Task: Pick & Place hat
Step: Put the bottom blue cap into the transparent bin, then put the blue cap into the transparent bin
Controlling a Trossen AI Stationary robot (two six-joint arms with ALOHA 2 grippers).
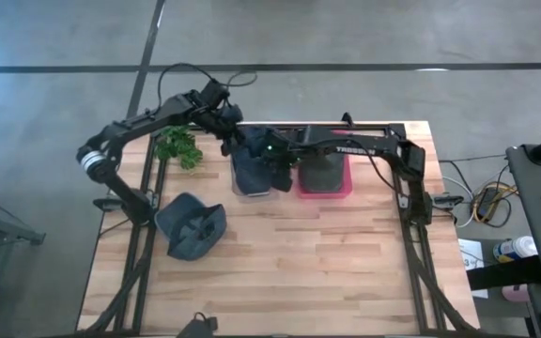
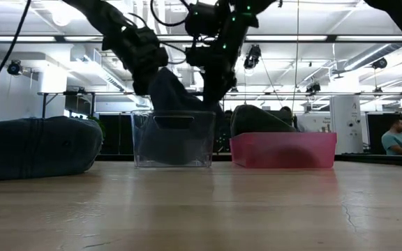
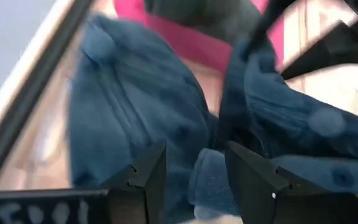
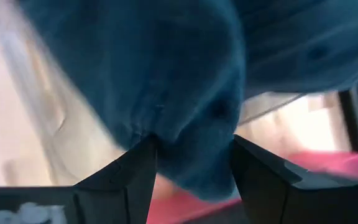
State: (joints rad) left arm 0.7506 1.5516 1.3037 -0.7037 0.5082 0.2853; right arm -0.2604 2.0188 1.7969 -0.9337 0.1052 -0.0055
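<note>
A blue hat sits bunched in the clear bin, its crown rising above the rim, as both arms work it from above. The left gripper meets the hat on the side away from the pink bin, jaws parted with a fold of cloth between them, though whether they pinch it cannot be told. The right gripper reaches in from the pink bin's side, jaws apart with blue fabric bulging between them, holding it above the bin. The pink bin, just beside the clear bin, holds a dark grey hat. A second blue hat lies on the table well apart from the clear bin, toward the left arm's base, and a green plant stands near the clear bin at the table edge. The step in hand looks like placing: tucking the hat down into the bin. The next move likely calls for both jaws to let go cleanly and lift straight up without dragging cloth back over the rim.
</note>
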